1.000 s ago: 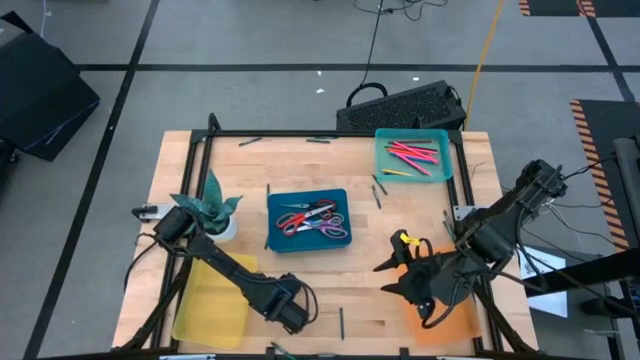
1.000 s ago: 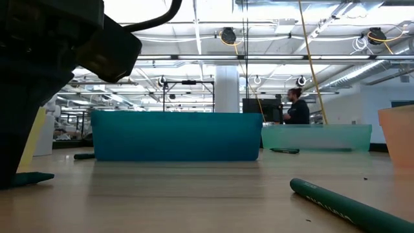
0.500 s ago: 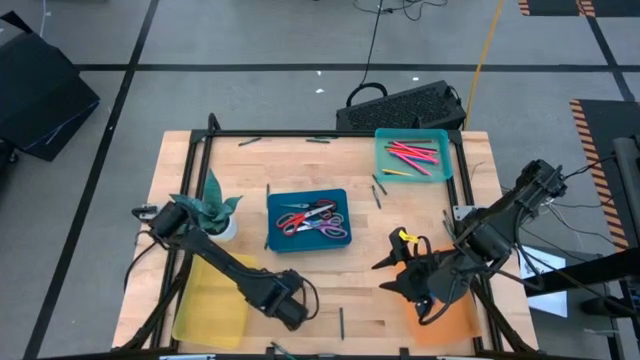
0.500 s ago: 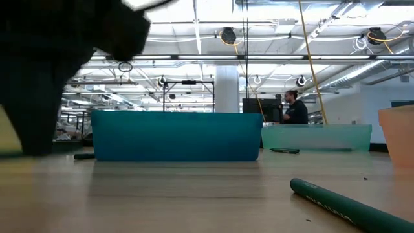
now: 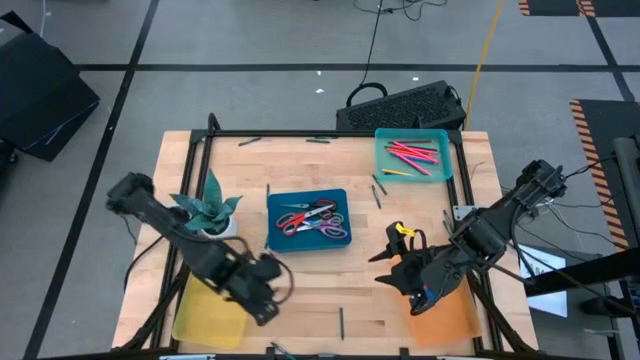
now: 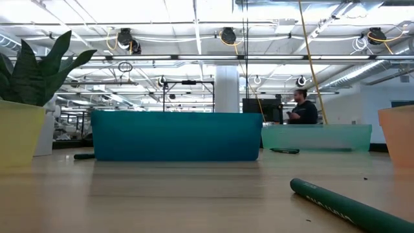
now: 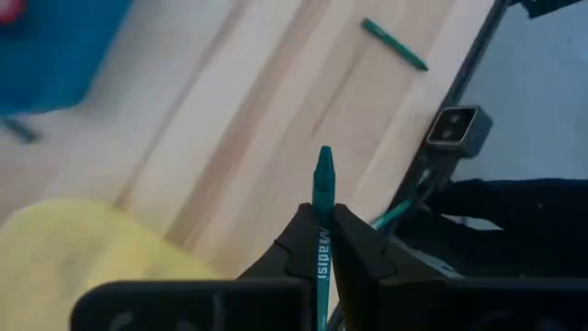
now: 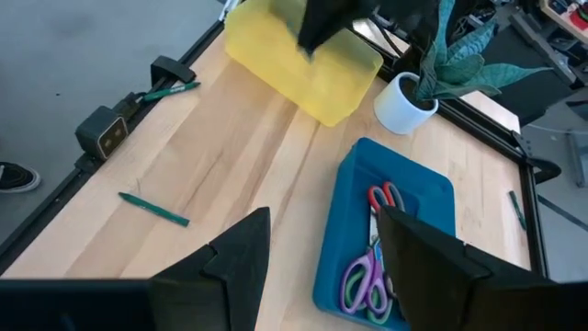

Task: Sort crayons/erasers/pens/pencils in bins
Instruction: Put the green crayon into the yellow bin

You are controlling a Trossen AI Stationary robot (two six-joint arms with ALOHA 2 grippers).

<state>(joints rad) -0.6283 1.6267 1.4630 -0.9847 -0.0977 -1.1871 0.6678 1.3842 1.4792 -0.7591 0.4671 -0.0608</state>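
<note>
My left gripper (image 5: 263, 300) hangs just right of the yellow bin (image 5: 208, 312), shut on a teal crayon (image 7: 323, 184). My right gripper (image 8: 322, 257) stands open and empty at the table's right, beside the orange bin (image 5: 447, 316). The teal bin (image 5: 385, 170) at the far right holds red sticks. The dark blue bin (image 5: 275, 235) in the middle holds scissors. Loose green crayons (image 5: 341, 322) (image 5: 376, 192) lie flat on the wood. No erasers show. My left gripper pinches the teal crayon by its labelled body (image 7: 322, 244) between the two fingers. The crayon lies along the fingers, and its pointed tip (image 7: 323, 164) sticks out past them. It is lifted clear of the table.
A plant in a white pot (image 5: 215, 218) stands left of the blue bin. More green sticks (image 5: 267, 188) (image 5: 250, 141) (image 5: 318, 140) lie near the far edge. A black frame (image 5: 330, 133) runs round the tabletop. Bare wood lies between the blue bin and the near edge.
My left gripper has risen from the table near its front edge, carrying the teal crayon up off the wood. It has left the low view. My right gripper has drifted slightly toward the far edge.
</note>
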